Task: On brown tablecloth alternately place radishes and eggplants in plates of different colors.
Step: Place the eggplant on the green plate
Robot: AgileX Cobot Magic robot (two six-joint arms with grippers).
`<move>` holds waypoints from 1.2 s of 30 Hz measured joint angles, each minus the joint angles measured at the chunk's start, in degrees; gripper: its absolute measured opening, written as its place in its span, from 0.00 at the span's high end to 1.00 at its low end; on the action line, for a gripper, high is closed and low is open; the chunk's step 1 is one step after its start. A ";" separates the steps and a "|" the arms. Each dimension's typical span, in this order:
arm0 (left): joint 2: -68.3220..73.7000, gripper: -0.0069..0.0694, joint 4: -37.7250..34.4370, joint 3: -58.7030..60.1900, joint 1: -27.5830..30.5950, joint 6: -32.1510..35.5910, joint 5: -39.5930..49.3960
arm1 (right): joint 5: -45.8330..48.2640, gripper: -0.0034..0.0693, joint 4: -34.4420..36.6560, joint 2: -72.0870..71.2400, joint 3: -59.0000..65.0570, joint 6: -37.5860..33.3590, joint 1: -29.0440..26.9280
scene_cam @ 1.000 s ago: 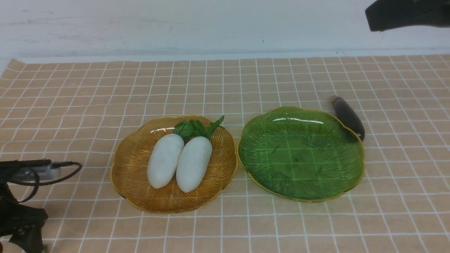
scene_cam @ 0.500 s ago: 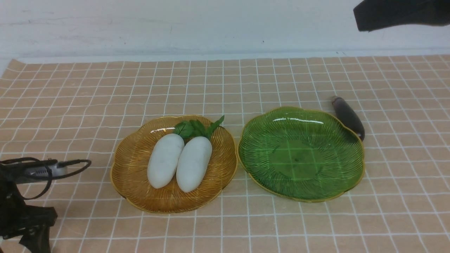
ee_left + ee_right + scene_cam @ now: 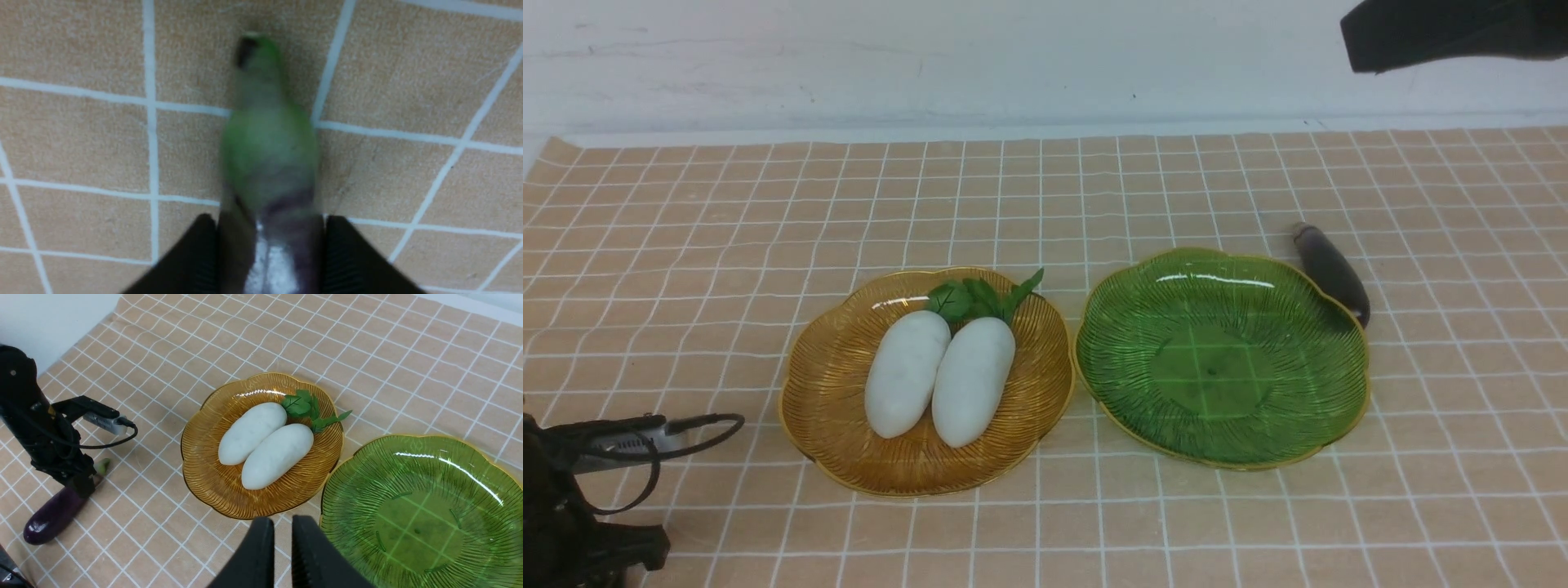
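Currently straddling eggplant (image 3: 51, 518) stem end w/ L gripper (image 3: 269, 222) at near-left of brown tablecloth (image 3: 1045, 204), fingers (image 3: 192, 257) flush on both sides; too blurred to tell if clamped. Holding R gripper (image 3: 282, 555) pinched shut, empty, raised well apart from 2nd eggplant (image 3: 1331, 273) by green plate (image 3: 1327, 408).

Two white radishes (image 3: 907, 371) lie side by side in the amber plate (image 3: 825, 392). One purple eggplant (image 3: 1331, 273) lies by the upper-right rim of the green plate (image 3: 1225, 433), perhaps touching it. The second eggplant (image 3: 53, 514) lies lower left.

Radishes (image 3: 939, 377) in left plate (image 3: 829, 425) — eggplant (image 3: 1331, 273) behind right plate (image 3: 1127, 392).
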 joint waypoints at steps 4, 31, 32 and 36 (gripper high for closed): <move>0.18 0.63 -0.41 0.00 -0.09 -0.50 0.24 | 0.00 0.88 -2.96 0.00 0.00 -0.11 0.00; 34.63 0.63 -9.32 -82.09 -44.14 -21.41 9.03 | -1.76 0.88 -6.80 16.85 0.16 5.07 -26.41; 37.58 0.62 -10.28 -85.44 -44.30 -21.28 9.03 | -2.63 0.88 -6.50 18.87 0.16 4.94 -27.01; 44.31 0.58 -12.82 -92.37 -44.90 -20.56 8.24 | -6.32 0.83 -5.77 25.79 0.16 3.50 -27.39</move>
